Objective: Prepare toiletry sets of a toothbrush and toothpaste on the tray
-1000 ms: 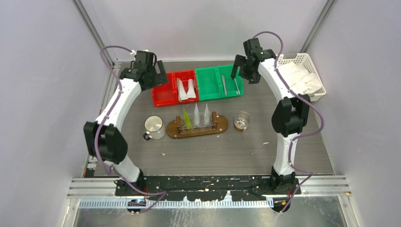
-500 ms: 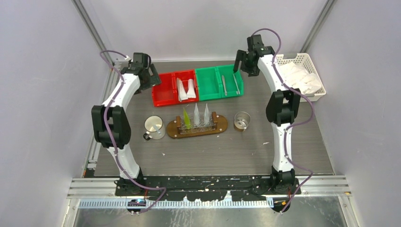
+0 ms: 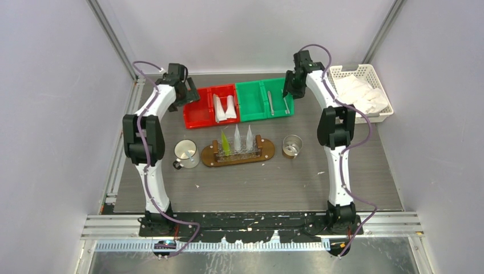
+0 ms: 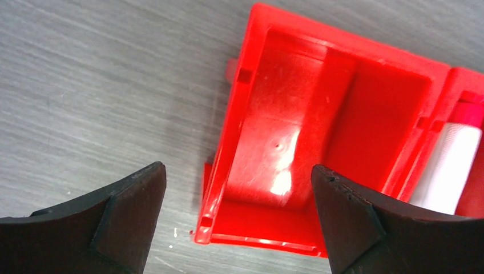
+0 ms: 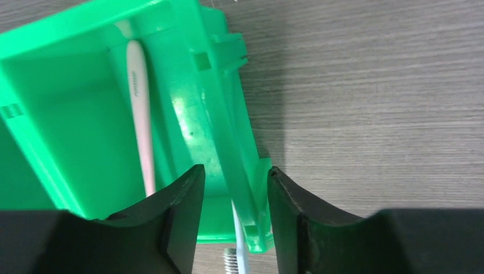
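Your left gripper (image 4: pixel 237 168) gaping wide over the red bin (image 4: pixel 342 97), your right gripper (image 5: pixel 235 169) half closed astride the green bin's (image 5: pixel 57 114) wall, a toothbrush (image 5: pixel 237 228) between its fingers, grip unclear, three tubes (image 3: pixel 237 138) upright on the tray (image 3: pixel 268 151).

Left wrist: the white tube (image 4: pixel 451 160) in the red bin (image 4: pixel 297 114) at the counter's far edge runs off the right edge, its near end behind a finger of the left gripper (image 4: pixel 237 171). Right wrist: one toothbrush (image 5: pixel 140 114) in the green bin (image 5: pixel 68 125) dips behind the right gripper (image 5: pixel 233 188). A pale sliver (image 5: pixel 240 234) between the fingers (image 5: pixel 177 217), perhaps a second toothbrush, is cut by the bottom edge. Overhead, what's in the cup (image 3: pixel 293 137) is too small to tell.
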Controlling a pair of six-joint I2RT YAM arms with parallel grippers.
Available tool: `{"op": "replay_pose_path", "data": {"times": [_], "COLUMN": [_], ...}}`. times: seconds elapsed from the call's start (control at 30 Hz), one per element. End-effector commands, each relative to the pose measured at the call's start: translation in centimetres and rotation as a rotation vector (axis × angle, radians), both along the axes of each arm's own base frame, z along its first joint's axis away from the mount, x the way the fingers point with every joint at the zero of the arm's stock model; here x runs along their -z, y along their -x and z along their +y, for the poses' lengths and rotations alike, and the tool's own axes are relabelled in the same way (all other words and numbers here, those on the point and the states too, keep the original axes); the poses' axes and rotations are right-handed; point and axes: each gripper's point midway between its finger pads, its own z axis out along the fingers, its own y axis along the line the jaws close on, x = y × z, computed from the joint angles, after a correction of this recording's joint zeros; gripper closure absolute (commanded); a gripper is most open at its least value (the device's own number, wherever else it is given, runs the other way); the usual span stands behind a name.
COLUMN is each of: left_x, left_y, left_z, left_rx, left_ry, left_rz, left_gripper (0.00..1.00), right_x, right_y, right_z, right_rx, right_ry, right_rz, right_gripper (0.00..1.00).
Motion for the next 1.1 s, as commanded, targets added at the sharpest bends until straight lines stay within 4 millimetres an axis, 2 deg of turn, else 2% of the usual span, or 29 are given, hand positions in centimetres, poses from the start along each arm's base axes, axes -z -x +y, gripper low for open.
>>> {"op": "replay_pose_path", "data": {"times": [0.0, 0.17, 0.5, 0.57, 0.63, 0.67, 0.77, 0.87, 1.0, 1.07], "left_x": [-2.5, -2.9, -2.5, -2.6, -3.0, -3.5, -5.4, -7.8, -12.0, -13.7], "left_y": [-3.0, -3.9, -4.9, -4.9, -4.7, -4.6, -4.1, -3.6, -2.0, -0.6], "left_z": [-1.0, -2.2, -4.6, -4.9, -4.6, -4.2, -3.3, -2.1, -1.1, -1.2], "left_rx": [0.019, 0.046, 0.098, 0.103, 0.094, 0.086, 0.074, 0.056, 0.041, 0.047], "left_ry": [0.044, 0.064, 0.083, 0.079, 0.064, 0.053, 0.025, 0.016, 0.014, 0.035], "left_rz": [-0.097, -0.107, -0.112, -0.111, -0.114, -0.122, -0.154, -0.189, -0.260, -0.291], "left_gripper": [0.02, 0.03, 0.06, 0.06, 0.06, 0.06, 0.05, 0.04, 0.04, 0.01], "right_x": [-2.2, -1.3, -2.4, -2.6, -2.8, -2.8, -4.3, -6.7, -10.7, -12.4], "right_y": [0.1, 1.7, 3.4, 3.2, 2.5, 2.1, 0.8, 0.3, 1.6, 3.2], "right_z": [-1.1, -1.5, -2.5, -2.5, -2.4, -2.3, -2.1, -2.4, -3.0, -3.3], "right_rx": [0.026, 0.031, 0.071, 0.069, 0.067, 0.064, 0.066, 0.078, 0.097, 0.106], "right_ry": [0.037, 0.051, 0.076, 0.075, 0.074, 0.070, 0.057, 0.061, 0.064, 0.054], "right_rz": [-0.062, -0.020, -0.043, -0.056, -0.071, -0.073, -0.120, -0.176, -0.247, -0.265], "right_gripper": [0.51, 0.58, 0.63, 0.58, 0.42, 0.40, 0.24, 0.21, 0.20, 0.20]}}
